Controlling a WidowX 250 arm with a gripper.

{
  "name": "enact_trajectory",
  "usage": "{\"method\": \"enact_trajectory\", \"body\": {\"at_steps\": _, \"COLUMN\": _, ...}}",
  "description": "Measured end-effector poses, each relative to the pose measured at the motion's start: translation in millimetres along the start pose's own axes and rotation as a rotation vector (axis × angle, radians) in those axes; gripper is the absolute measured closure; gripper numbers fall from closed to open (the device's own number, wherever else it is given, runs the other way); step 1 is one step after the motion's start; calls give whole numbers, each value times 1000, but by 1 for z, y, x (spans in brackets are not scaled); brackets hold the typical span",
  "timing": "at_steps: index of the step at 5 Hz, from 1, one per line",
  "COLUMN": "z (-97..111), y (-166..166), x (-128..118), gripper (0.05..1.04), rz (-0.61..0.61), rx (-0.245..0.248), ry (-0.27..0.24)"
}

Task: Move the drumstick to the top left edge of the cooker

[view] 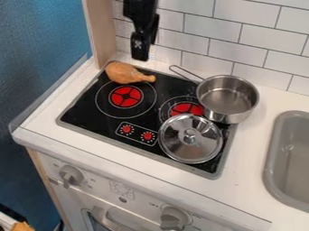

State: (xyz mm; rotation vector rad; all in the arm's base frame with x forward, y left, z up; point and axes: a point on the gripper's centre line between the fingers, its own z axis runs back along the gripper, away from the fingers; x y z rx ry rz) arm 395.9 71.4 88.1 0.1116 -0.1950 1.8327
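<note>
As the tool [141, 50] hangs upright in front of the wall tiles [256, 40], I cannot tell how far it is open, and nothing shows in its hold. Below it and slightly to its left, the drumstick [124, 73] lies on its side across the rear left corner of the cooker [91, 115], its thick end outward and its thin end pointing in under the tool. That spot matches the one asked for, so the placing looks finished, or very nearly; what remains is probably just to keep the tool clear, since a nudge could roll so rounded a piece (the plump end would likely swing about the thin one).

Farther out, down and to the tool's right, sits the pot [228, 98], its wire handle [184, 73] angled back towards the tool. The lid [190, 138] lies below it, knob up, partly over the red-printed right burner; both seem parked well apart from the drumstick, leaving its corner free. They are shiny, hard metal, round and smooth, whereas the drumstick is matt orange-brown and bulbous. Farthest to the tool's right, the grey sink [274, 149] is set into the pale, smooth worktop [249, 144].
</note>
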Motion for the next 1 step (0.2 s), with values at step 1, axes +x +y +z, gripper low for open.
{"method": "enact_trajectory", "body": {"at_steps": 1, "z": 2, "y": -1, "x": -1, "gripper": 83, "rz": 0, "rx": -7, "ry": 3}}
